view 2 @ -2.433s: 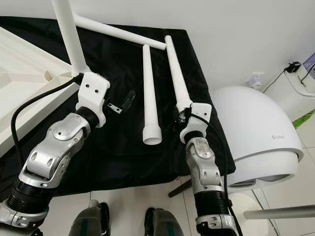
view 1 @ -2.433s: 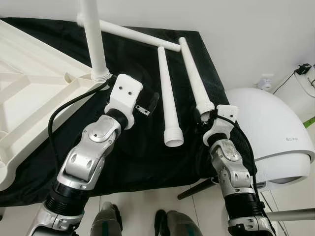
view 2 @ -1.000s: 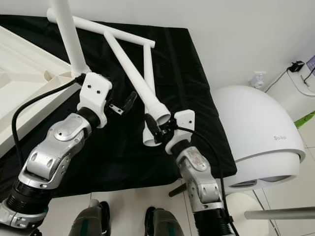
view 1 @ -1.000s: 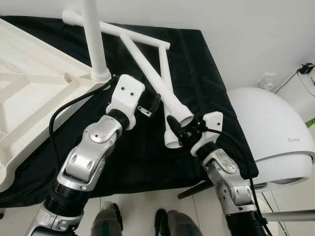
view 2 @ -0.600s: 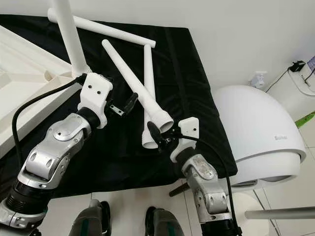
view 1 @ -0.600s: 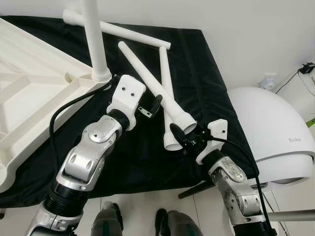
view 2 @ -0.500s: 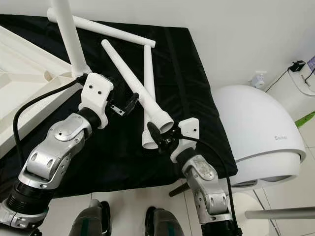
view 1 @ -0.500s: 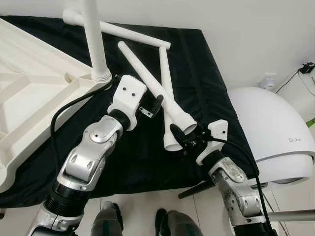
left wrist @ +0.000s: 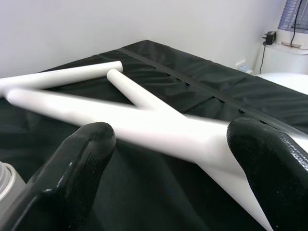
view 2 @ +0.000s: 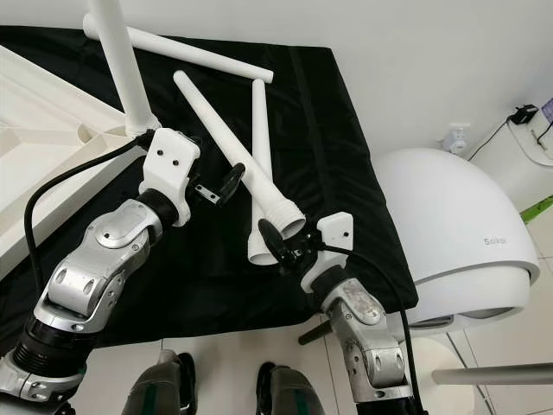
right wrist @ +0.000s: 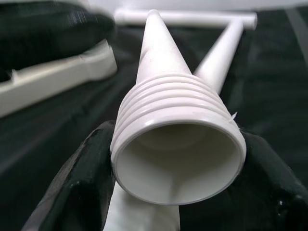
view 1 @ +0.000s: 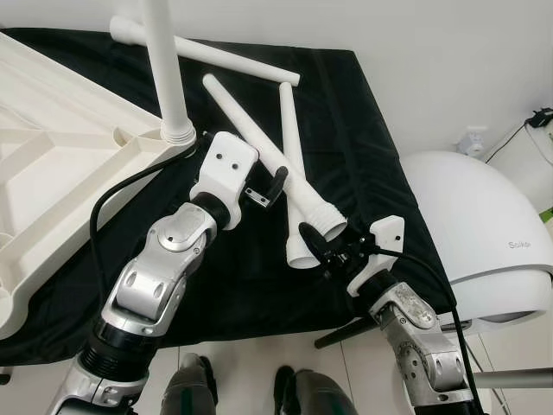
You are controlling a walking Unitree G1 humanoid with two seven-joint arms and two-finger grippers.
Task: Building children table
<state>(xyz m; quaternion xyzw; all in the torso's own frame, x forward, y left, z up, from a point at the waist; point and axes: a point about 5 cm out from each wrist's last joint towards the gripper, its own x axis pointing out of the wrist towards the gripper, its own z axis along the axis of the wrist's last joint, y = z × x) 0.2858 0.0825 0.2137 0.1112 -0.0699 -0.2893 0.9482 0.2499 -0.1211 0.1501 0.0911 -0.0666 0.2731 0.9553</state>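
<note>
Right gripper (view 1: 321, 244) clamped on threaded wide end of a white tapered leg (view 1: 259, 146); black fingers (right wrist: 86, 173) pressed to both sides of the ribbed collar. Held leg angled up and away over the black cloth (view 1: 346, 121), thin tip pointing toward the far left, crossing over a second leg (view 1: 292, 164) lying flat on the cloth. Open end of second leg just beside the right gripper. Third leg (view 1: 207, 52) lying across far edge of cloth, near the wall.

Left gripper (view 1: 268, 186) spread wide, holding nothing, poised just beside the held leg's mid-shaft; shaft seen between both finger pads (left wrist: 72, 163) in left wrist view, contact not confirmed.

White tabletop (view 1: 52, 164) upside down on the left, one leg (view 1: 164, 69) standing upright, screwed into its corner socket. White domed appliance (view 1: 484, 233) to the right of the cloth.
</note>
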